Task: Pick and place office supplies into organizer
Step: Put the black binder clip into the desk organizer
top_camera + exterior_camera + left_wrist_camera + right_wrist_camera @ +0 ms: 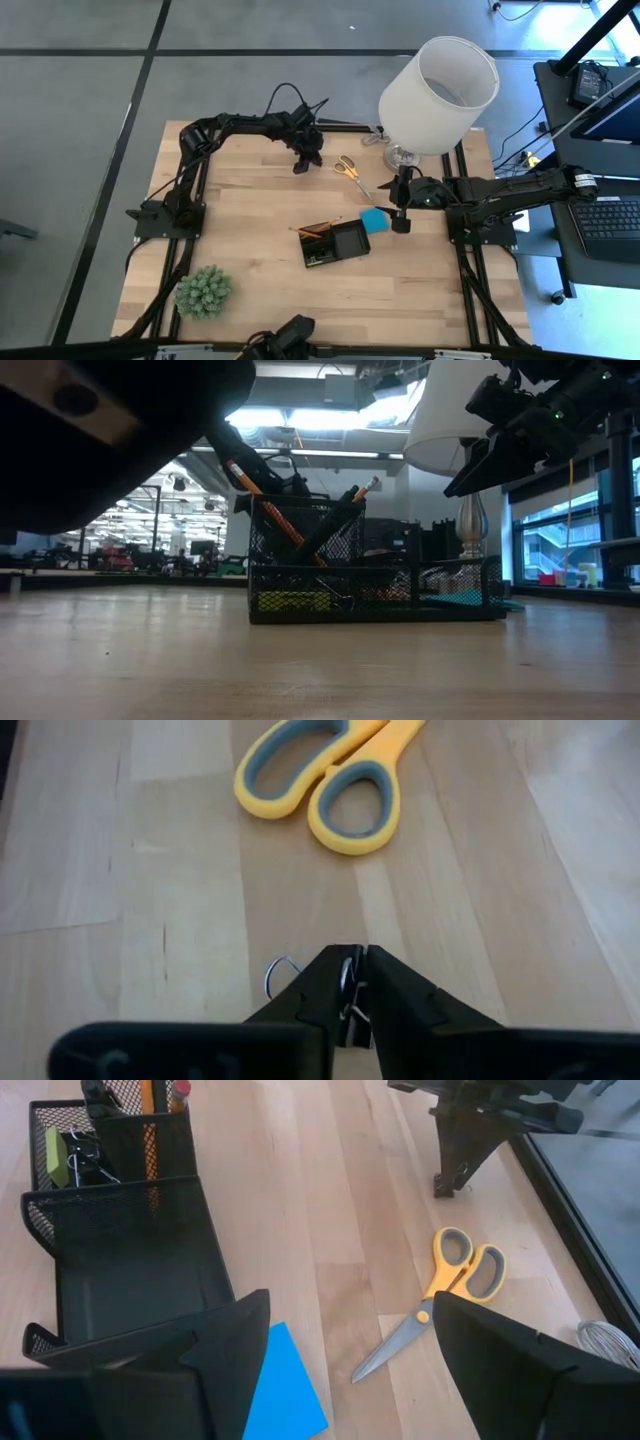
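left claw (pixel 301 166) is down at the far side of the wooden surface (pixel 260 280), just left of the yellow-handled scissors (pixel 350 170). in the left wrist view its fingers (pixel 400 995) are pressed together on a small black clip (pixel 349 995) with silver wire loops, the clip pinched right at the fingertips and touching or just above the wood; the scissors' handles (pixel 320 775) lie just ahead of it. scissors lie flat, blades pointing toward the blue pad, handles toward the left claw

right claw (pixel 401 222) hangs above the surface beside the bright blue square pad (pixel 374 220), fingers wide apart and holding nothing; in the right wrist view the blue pad (pixel 285 1390) shows between and under its fingers (pixel 225 1345), next to the organizer

organizer (pixel 337 243) is a black mesh tray near the middle of the surface, blue pad touching or just beside its right end. its tall compartment holds orange pencils (pixel 262 500) and black pens leaning at angles; a low compartment has something yellow-green (pixel 290 600) and small clips; the big flat compartment (pixel 130 1280) looks bare

white lamp (pixel 438 92) stands at the far right, green spiky plant ball (pixel 204 291) at the near left corner
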You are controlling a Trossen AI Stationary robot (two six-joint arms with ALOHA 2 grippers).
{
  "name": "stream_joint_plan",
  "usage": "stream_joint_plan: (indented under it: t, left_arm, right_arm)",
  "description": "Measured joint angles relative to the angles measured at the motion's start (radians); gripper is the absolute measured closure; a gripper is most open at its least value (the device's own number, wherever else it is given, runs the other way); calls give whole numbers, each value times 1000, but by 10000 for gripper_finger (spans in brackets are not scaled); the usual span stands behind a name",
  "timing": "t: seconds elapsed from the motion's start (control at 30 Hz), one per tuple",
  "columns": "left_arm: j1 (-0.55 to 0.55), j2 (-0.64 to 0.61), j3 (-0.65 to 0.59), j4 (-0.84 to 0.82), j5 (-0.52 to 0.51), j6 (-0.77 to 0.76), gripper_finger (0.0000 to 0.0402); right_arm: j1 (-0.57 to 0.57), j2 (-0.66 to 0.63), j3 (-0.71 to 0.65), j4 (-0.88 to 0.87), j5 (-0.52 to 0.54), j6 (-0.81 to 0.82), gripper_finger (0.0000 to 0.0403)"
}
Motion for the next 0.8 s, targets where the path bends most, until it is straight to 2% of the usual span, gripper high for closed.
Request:
stream_joint_plan:
  t: [0.23,0.5,0.7,0.8]
  left_arm:
    - [8,-3,2,0,1,-2,395]
    - [8,-27,0,-30,-29,-36,399]
    - [5,-154,-2,-102,-107,-46,400]
    - [-12,-224,-2,-145,-106,-82,400]
  right_arm:
    - [0,0,0,0,0,0,122]
    - [0,0,0,0,0,3,122]
    - [0,0,0,-7,0,3,122]
    - [0,0,0,-18,0,3,122]
